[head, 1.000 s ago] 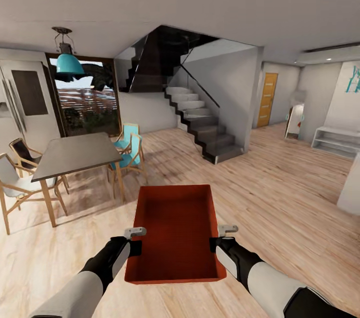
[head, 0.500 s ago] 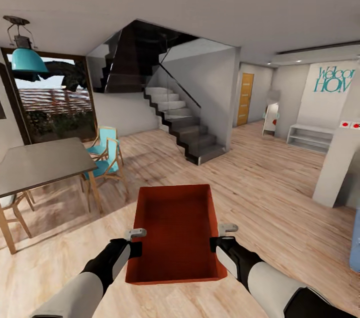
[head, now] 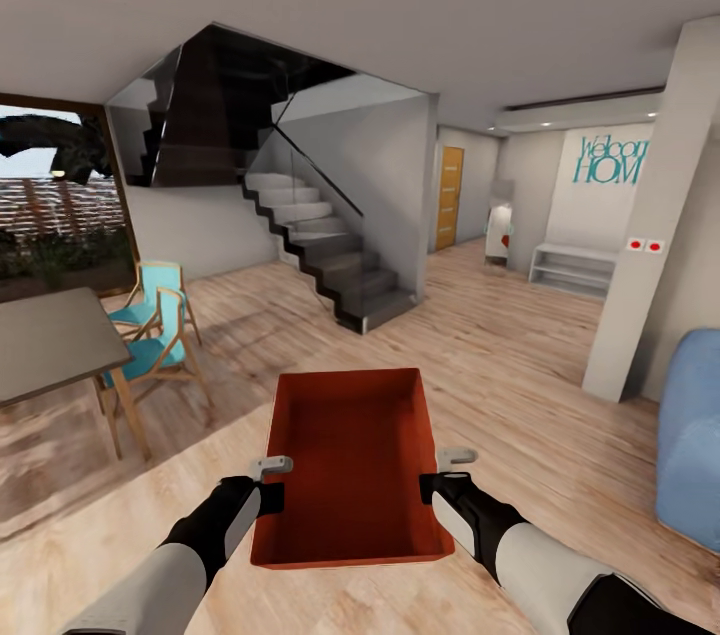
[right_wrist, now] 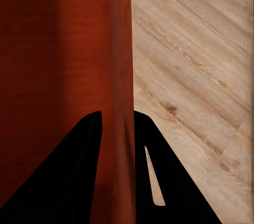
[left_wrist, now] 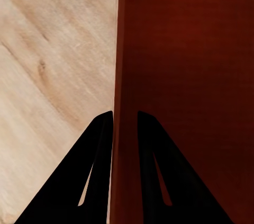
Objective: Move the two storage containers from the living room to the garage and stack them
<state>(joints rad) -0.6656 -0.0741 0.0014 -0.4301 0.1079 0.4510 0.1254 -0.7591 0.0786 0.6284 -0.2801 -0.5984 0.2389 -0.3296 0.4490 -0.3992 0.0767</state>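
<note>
Light wood plank floor [head: 520, 385] runs to the staircase [head: 320, 255]. Before it, one orange-red storage container [head: 352, 465] hangs between both arms. Wrist views show the left gripper [left_wrist: 125, 123] and right gripper [right_wrist: 117, 123] each pinching a side wall.

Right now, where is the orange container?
In the head view, the storage container is low centre, carried above the wood floor between the left gripper and right gripper.

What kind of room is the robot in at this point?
Most likely an open-plan home interior, not a garage: light wood plank floor, a staircase, and a dining table with chairs. Both grippers hold the orange-red container.
</note>
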